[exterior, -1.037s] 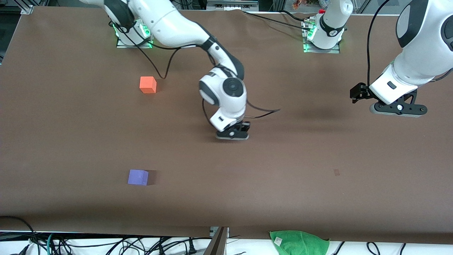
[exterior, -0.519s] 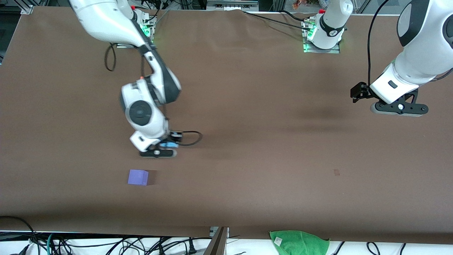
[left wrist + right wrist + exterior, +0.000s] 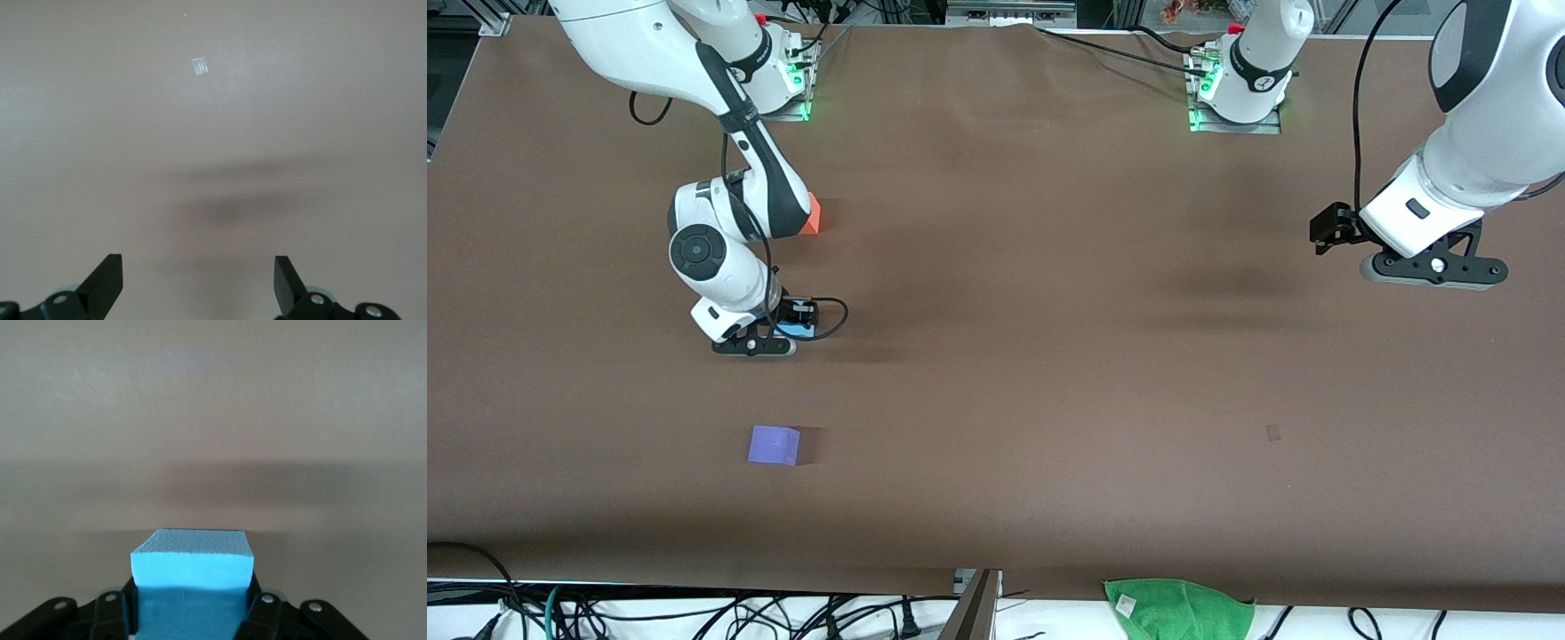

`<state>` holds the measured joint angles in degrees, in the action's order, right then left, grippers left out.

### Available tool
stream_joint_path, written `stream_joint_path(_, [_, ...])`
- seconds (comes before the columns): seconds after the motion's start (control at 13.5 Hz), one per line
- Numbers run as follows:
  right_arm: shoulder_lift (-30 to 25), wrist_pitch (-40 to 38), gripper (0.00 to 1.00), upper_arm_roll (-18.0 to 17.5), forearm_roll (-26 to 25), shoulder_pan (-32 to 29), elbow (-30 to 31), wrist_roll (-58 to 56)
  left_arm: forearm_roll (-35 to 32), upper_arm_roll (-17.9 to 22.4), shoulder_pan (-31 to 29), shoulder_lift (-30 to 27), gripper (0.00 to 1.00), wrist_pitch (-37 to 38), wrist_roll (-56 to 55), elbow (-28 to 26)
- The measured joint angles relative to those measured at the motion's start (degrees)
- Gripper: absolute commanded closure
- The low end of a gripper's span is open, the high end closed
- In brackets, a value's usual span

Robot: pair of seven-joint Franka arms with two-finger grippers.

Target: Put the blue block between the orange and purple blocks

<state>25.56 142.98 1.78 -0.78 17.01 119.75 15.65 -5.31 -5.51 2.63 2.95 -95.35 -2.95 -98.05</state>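
Blue block (image 3: 192, 570) clamped in right pincer (image 3: 769, 338) between orange block (image 3: 811, 216), purple block (image 3: 774, 444); left pincer (image 3: 199, 288) wide.

Desk (image 3: 1049, 400): broad, covered edge to edge by a matte brown sheet, faint creases near the end where the bases stand. Soft dark shadows lie across the sheet mid-desk. A small pale scuff mark (image 3: 1272, 432) sits on the sheet toward the left arm's end, near the front camera's edge; the left wrist view shows a similar small pale patch (image 3: 200, 66) on the same surface.

Below the desk's near edge: a white surface with tangled black cables (image 3: 720, 613) and a crumpled green cloth (image 3: 1178, 609). Aluminium frame rail (image 3: 494, 22) at one top corner. Lighting even, diffuse.
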Motion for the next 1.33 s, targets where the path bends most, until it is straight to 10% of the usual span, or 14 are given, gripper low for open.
stream_joint_path(0.07, [-0.1,0.1,0.19,0.0,0.0,0.0,0.1,0.0,0.0,0.0,0.0,0.1,0.00,0.0,0.0,0.1])
stream_joint_path(0.15, [-0.1,0.3,0.01,0.1,0.0,0.0,0.1,0.1,0.0,0.0,0.0,0.1,0.00,0.0,0.0,0.2])
stream_joint_path(0.59, [-2.0,-0.3,0.00,0.3,0.2,0.1,-1.6,2.2,0.0,0.0,0.1,0.5,0.00,0.1,0.0,0.6])
stream_joint_path(1.33, [-16.0,-43.9,0.00,0.3,0.2,0.4,-27.3,1.9,0.0,0.0,0.2,2.0,0.00,0.3,0.0,3.3])
